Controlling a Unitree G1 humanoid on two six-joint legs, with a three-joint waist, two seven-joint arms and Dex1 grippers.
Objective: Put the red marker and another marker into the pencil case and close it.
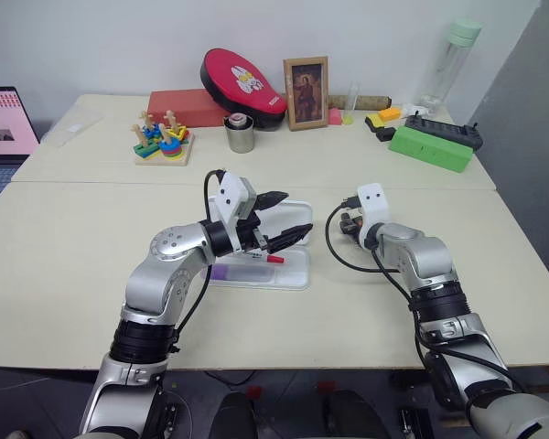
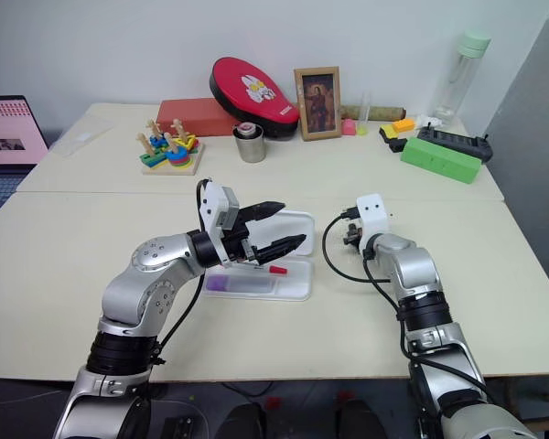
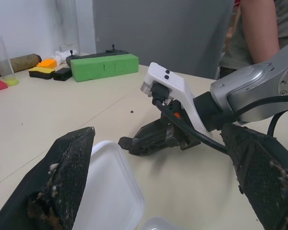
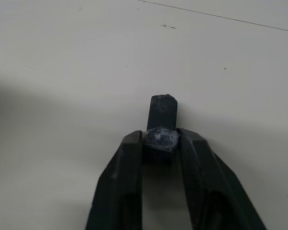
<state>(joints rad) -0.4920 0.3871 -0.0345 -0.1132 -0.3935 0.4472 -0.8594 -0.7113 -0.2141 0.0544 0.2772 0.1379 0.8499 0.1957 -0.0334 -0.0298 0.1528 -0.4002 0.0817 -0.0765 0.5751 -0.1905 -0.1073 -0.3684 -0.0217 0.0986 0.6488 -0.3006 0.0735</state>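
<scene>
The pencil case (image 1: 293,274) lies open on the table in front of me, its lid (image 3: 110,187) raised on the far side. Inside the tray lie the red marker (image 1: 274,260) and, further left, the purple marker (image 1: 221,272). My left gripper (image 1: 297,212) hovers open over the lid, pointing right, with nothing between its fingers. To the right of the case my right gripper (image 4: 159,136) is low on the table, shut on a small black piece (image 4: 162,112) that sticks out past its fingertips.
Along the back of the table stand a red oval pouch (image 1: 242,80), a red box (image 1: 188,108), a metal cup (image 1: 240,133), a wooden stacking toy (image 1: 162,139), a picture frame (image 1: 306,91), a green block (image 1: 430,148) and a bottle (image 1: 453,59). A person (image 3: 259,28) stands off to the right side, by my right arm.
</scene>
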